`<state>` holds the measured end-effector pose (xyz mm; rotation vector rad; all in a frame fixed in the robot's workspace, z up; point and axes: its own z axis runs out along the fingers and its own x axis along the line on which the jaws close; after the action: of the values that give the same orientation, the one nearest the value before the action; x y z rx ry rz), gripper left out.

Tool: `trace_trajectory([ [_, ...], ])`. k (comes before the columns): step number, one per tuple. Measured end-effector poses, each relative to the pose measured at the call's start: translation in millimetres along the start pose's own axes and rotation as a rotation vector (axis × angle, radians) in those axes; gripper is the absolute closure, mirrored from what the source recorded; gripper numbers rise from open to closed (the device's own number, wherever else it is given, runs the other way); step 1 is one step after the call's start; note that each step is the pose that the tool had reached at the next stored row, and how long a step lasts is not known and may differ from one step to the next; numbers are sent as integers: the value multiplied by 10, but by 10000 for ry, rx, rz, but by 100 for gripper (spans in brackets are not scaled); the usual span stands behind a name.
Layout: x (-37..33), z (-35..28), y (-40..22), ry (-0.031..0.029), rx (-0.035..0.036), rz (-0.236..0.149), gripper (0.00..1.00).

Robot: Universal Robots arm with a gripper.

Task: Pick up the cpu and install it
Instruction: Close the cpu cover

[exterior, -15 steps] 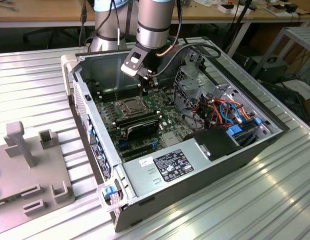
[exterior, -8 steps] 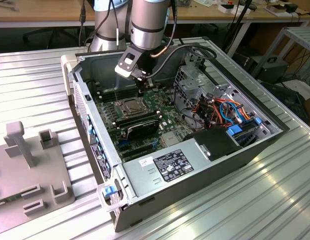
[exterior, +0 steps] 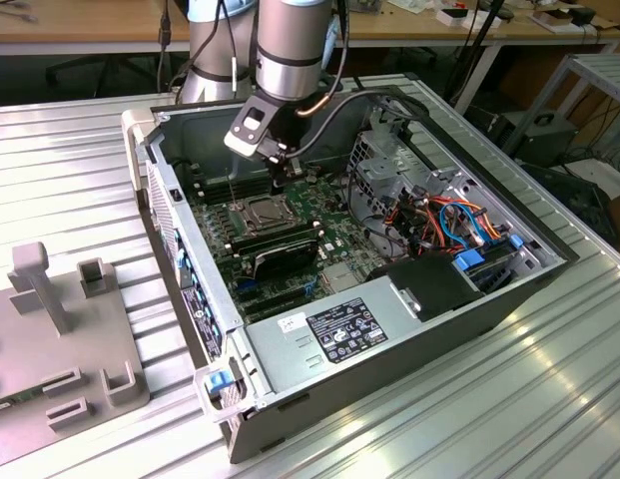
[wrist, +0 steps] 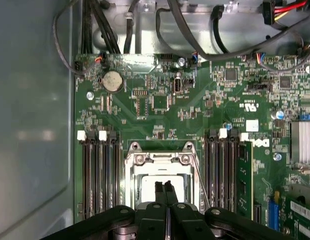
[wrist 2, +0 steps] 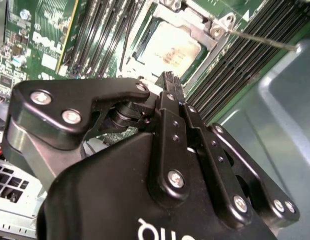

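Hanging from the arm inside the open computer case (exterior: 175, 215), the gripper (exterior: 278, 186) sits low over the motherboard (exterior: 334, 225) in the exterior view, with its tips just above the dark socket frame (exterior: 258, 212).

In the second wrist view the gripper (wrist 2: 167, 77) has its two black fingers pressed together with nothing between them. The cpu (wrist 2: 169, 47) lies flat just beyond the tips, seated inside the metal socket frame (wrist 2: 214, 30). A thin lever rod (wrist 2: 259, 40) stands out to one side.

In the first wrist view the closed gripper (wrist: 164, 185) hovers directly over the cpu (wrist: 145, 187), whose pale silver top shows on both sides of the fingers. Whether the tips touch it I cannot tell. Rows of memory slots (wrist: 97, 175) flank the socket frame (wrist: 159, 159), apart from the fingers.
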<state>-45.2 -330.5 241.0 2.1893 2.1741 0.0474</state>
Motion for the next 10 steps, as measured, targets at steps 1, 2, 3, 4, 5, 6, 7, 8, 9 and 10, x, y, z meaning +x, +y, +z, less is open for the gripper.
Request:
trace_trajectory([
  [1,0,1,-29,0,0,1,89],
  [2,0,3,-59,0,0,2,89],
  [3,-1,5,-83,-1,1,1,89],
  [4,-1,9,-115,0,0,1,89],
  [5,-1,12,-137,0,0,1,89],
  [6,-1,17,-163,0,1,2,89],
  [7,-1,20,-177,-1,1,1,89],
  [8,-1,24,-194,-2,1,1,89],
  [9,-2,30,-214,-2,2,0,89],
  [10,-1,43,-242,0,0,2,89],
])
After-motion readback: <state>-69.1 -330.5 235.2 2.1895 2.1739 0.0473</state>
